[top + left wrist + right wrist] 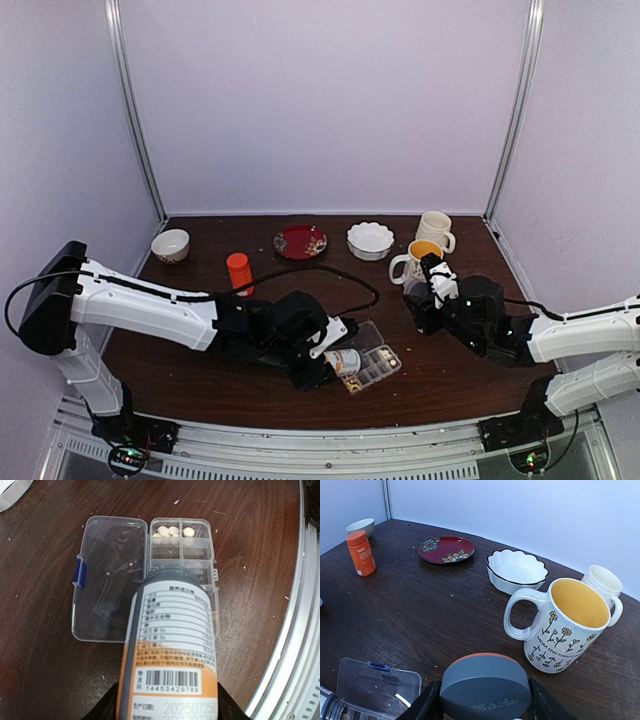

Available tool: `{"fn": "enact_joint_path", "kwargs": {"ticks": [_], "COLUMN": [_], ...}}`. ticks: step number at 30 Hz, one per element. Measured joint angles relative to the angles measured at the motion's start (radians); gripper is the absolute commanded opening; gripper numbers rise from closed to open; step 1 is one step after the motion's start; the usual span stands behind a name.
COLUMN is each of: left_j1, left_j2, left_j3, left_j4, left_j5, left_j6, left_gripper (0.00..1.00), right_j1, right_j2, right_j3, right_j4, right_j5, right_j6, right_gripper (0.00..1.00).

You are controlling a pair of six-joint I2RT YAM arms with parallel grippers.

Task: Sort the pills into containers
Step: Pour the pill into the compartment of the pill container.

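On the tabletop (45,645) in front of the left arm, lying flat and open: the clear organiser box (200,555), with its hinged lid (110,580) folded out beside it. Holds a few white pills (172,530) in the two far compartments; holds yellowish ones in the near corner compartment. Just above the middle compartments, mouth towards them: an uncapped labelled pill bottle (172,645), whether touching the box or not, cannot tell.

Looks like the dispensing step, partly done. Calls next for a slight further tilt or a gentle shake, with the mouth kept over one compartment, so as not to scatter pills across the dividers or onto the lid.

Left hand (169,711): clamped on the base end of the bottle, a finger at each side, arm stretched low across the tabletop with the wrist bent down towards the box. Right hand (485,707): closed around a grey cap with an orange rim (485,685), parked well apart from the box, near the flowered mug (570,625).
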Motion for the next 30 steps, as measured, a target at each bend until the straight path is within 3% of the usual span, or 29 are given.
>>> {"fn": "enact_joint_path", "kwargs": {"ticks": [30], "left_j1": [-0.003], "left_j2": [-0.023], "left_j3": [-0.034], "left_j4": [0.049], "left_j5": [0.013], "left_j6": [-0.002], "left_gripper": [0.00], "right_j1": [-0.002], "right_j2": [-0.006], "right_j3": [0.000], "right_j4": [-0.006], "right_j5": [0.000], "right_j6": [0.000], "right_gripper": [0.00]}}
